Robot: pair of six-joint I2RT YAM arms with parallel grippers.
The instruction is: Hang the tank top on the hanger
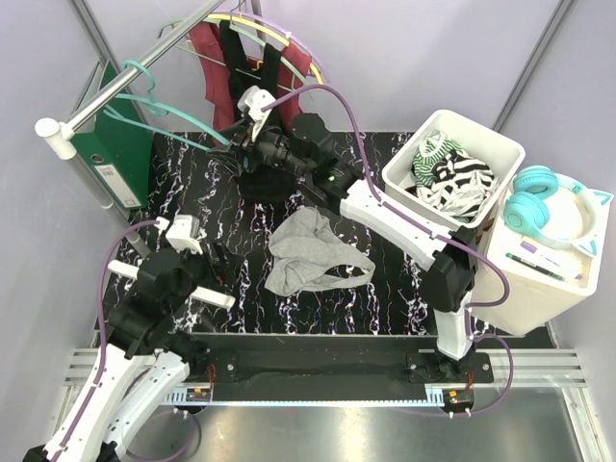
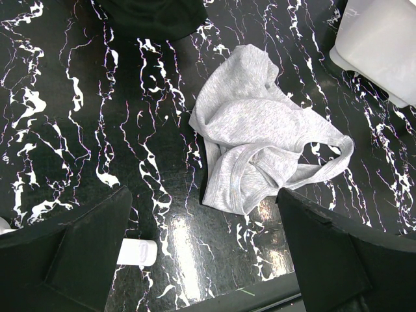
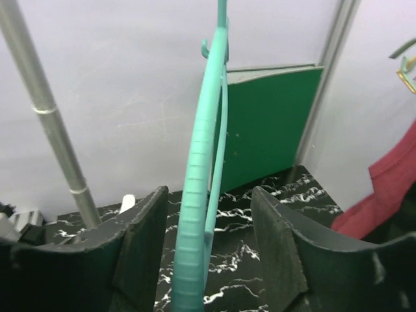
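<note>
The light grey tank top (image 1: 308, 252) lies crumpled on the black marbled table and also shows in the left wrist view (image 2: 250, 130). The teal hanger (image 1: 178, 115) hangs by its hook from the metal rail at the back left. My right gripper (image 1: 234, 144) reaches to the hanger's near arm. In the right wrist view the hanger (image 3: 201, 162) stands between the open jaws of my right gripper (image 3: 208, 260), with gaps on both sides. My left gripper (image 1: 197, 274) is open and empty above the table, left of the tank top; in its own view (image 2: 205, 260) the top lies just beyond the fingertips.
The metal rail (image 1: 125, 77) slants across the back left, with a green binder (image 1: 115, 154) below it. Maroon and black tops (image 1: 255, 58) hang at the back. A white bin (image 1: 500, 144) of striped clothes and teal headphones (image 1: 544, 207) stand at the right.
</note>
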